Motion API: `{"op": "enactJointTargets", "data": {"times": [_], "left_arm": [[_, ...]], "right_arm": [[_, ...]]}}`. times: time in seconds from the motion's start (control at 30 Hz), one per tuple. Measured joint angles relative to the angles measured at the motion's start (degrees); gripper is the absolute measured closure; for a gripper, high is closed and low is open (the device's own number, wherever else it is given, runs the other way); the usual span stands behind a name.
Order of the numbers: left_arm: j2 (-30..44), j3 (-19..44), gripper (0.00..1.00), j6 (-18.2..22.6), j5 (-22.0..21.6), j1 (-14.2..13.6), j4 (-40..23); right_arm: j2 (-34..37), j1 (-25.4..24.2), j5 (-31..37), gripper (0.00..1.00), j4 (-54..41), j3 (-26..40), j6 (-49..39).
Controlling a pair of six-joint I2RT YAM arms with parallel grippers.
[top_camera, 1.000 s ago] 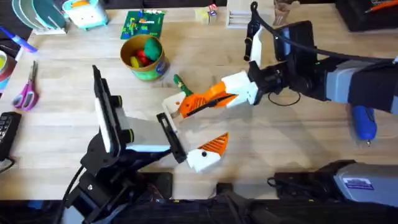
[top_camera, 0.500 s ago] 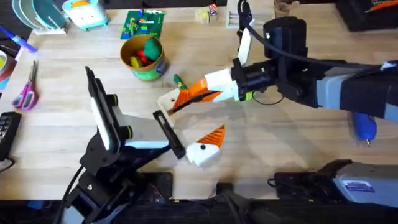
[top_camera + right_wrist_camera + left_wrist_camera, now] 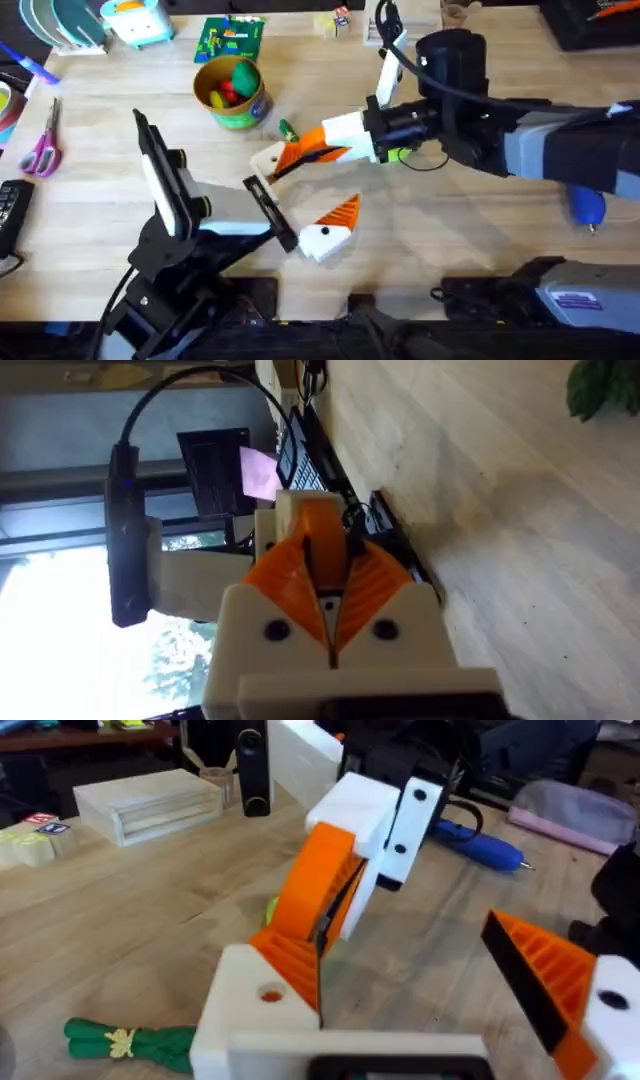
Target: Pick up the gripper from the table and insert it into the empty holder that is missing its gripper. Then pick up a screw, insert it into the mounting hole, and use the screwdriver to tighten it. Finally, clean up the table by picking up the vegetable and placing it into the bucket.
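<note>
Table (image 3: 90, 215) spanned the frame; right gripper (image 3: 290, 158), centre, was clamped on the orange gripper (image 3: 315, 890) against the left gripper's (image 3: 300, 205) bare white holder (image 3: 255, 1005), the left gripper's fingers spread; bucket (image 3: 232, 93) upper left; screwdriver (image 3: 587, 205) right edge; vegetable (image 3: 287, 131) near centre.

Light wooden table (image 3: 420, 230), and around the bucket (image 3: 232, 92) here's what's on it: the vegetable (image 3: 288, 131) just beside, green board (image 3: 230, 38) behind, purple scissors (image 3: 42, 148) well off one side, the blue screwdriver (image 3: 587, 206) far across the opposite side.
</note>
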Motion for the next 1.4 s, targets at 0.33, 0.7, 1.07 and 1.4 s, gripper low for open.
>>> {"op": "enactJointTargets", "data": {"times": [0.33, 0.7, 1.07, 1.4], "left_arm": [[0.0, 0.0, 0.008, 0.2, 0.8, 0.0, 0.1], [0.0, 0.0, 0.008, 0.7, 1.9, 0.0, 0.2], [0.0, 0.0, 0.008, 1.4, 5.2, -0.8, 0.2], [0.0, 0.0, 0.008, 1.6, 5.4, -0.8, 0.2]], "right_arm": [[0.0, -1.0, -2.6, 0.95, -0.3, 0.0, -1.6], [0.0, -1.3, -4.4, 0.767, -0.6, 0.0, -2.7], [0.0, -0.4, -5.4, 0.563, -0.6, 0.0, -3.1], [0.0, -0.9, -5.2, 0.363, -0.6, 0.0, -3.8]]}}
